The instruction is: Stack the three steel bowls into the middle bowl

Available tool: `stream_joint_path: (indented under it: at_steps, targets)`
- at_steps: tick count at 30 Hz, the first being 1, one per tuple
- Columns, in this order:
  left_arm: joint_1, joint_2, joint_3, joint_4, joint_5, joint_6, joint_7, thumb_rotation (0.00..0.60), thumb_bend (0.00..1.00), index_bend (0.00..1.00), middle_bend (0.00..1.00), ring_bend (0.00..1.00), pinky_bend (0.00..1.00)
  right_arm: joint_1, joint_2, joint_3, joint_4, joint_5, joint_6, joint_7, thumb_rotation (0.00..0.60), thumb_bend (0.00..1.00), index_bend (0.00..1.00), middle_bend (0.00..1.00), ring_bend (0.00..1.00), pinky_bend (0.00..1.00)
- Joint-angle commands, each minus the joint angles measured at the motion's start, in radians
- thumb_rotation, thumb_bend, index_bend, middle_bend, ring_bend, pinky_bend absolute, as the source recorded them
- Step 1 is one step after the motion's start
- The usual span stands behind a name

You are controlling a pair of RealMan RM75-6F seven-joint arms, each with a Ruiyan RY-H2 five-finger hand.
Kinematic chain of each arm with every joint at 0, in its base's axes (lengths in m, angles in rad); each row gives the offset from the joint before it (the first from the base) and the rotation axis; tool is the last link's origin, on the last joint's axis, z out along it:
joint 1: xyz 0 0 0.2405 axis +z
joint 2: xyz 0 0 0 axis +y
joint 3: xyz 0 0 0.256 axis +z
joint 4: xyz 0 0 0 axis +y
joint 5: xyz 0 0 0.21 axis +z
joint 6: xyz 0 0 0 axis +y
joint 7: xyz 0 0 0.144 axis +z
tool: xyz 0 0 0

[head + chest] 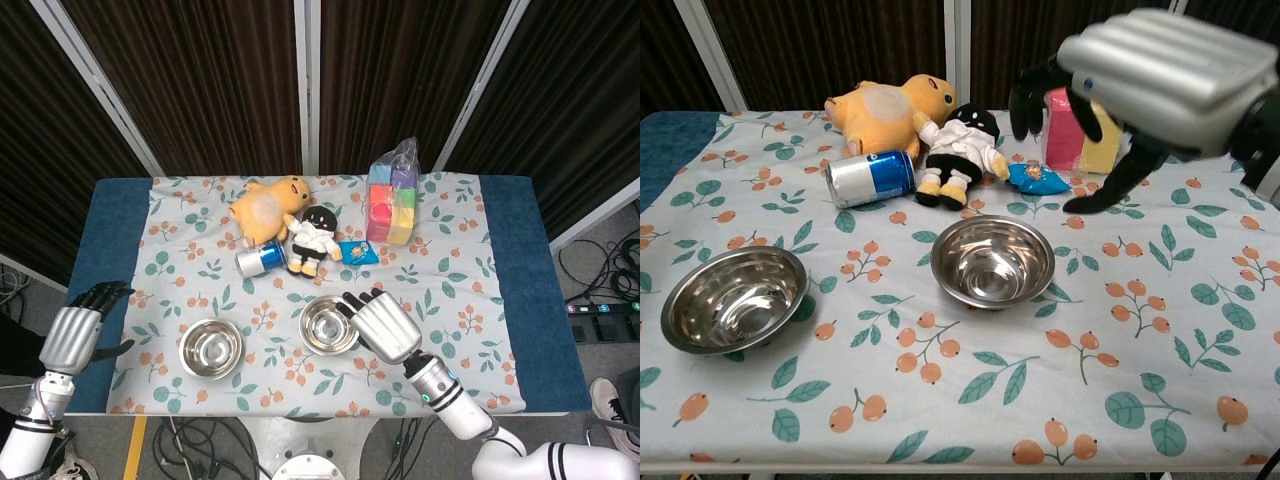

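Note:
Two steel bowls show on the floral cloth. The middle bowl point(329, 324) point(992, 260) stands upright near the front centre; a second rim nested inside it is hard to make out. The left bowl point(211, 348) point(735, 298) stands alone to its left. My right hand point(385, 325) point(1150, 70) hovers above and just right of the middle bowl, fingers spread, holding nothing. My left hand point(75, 335) hangs off the table's left edge, empty, well left of the left bowl; the chest view does not show it.
Behind the bowls lie a yellow plush point(268, 205), a black-and-white doll point(314, 237), a blue can point(260, 258) on its side and a blue snack packet point(357, 251). A bag of coloured blocks point(392, 200) stands at the back right.

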Motion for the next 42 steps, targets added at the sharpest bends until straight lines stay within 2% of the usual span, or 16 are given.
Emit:
stream_joint_path:
  at_steps: [1,5,8,16,29,34,42]
  targets:
    - [-0.058,0.047,0.041,-0.07,0.069,-0.086,0.058,0.6,0.11,0.31,0.3,0.21,0.34,-0.021,0.053,0.04,-0.053,-0.018,0.062,0.047,0.6,0.0,0.4,0.39,0.55,0.66]
    - [-0.107,0.085,0.091,-0.114,0.16,-0.151,0.071,0.6,0.12,0.34,0.32,0.21,0.36,-0.034,0.09,0.059,-0.07,-0.021,0.097,0.081,0.6,0.0,0.4,0.39,0.54,0.65]
    - [-0.119,0.089,0.132,-0.123,0.22,-0.165,0.069,0.6,0.12,0.38,0.34,0.25,0.4,-0.042,0.115,0.06,-0.073,-0.015,0.104,0.095,0.6,0.02,0.4,0.4,0.54,0.65]
    - [-0.12,0.038,0.185,-0.104,0.244,-0.208,0.097,0.6,0.15,0.39,0.36,0.28,0.45,-0.051,0.134,0.044,-0.06,-0.007,0.103,0.115,0.6,0.02,0.4,0.4,0.54,0.65]
    - [-0.149,-0.108,0.188,0.081,0.28,-0.219,0.128,0.6,0.17,0.39,0.39,0.29,0.46,-0.057,0.144,0.034,-0.049,0.012,0.099,0.111,0.6,0.02,0.4,0.41,0.56,0.66]
    - [-0.144,-0.163,0.174,0.172,0.283,-0.181,0.159,0.6,0.17,0.39,0.41,0.31,0.47,-0.054,0.144,0.035,-0.038,0.026,0.094,0.114,0.6,0.02,0.4,0.41,0.56,0.66]
    - [-0.149,-0.214,0.168,0.244,0.289,-0.151,0.198,0.6,0.18,0.41,0.44,0.35,0.5,-0.055,0.145,0.035,-0.019,0.04,0.092,0.131,0.6,0.02,0.4,0.42,0.56,0.66]
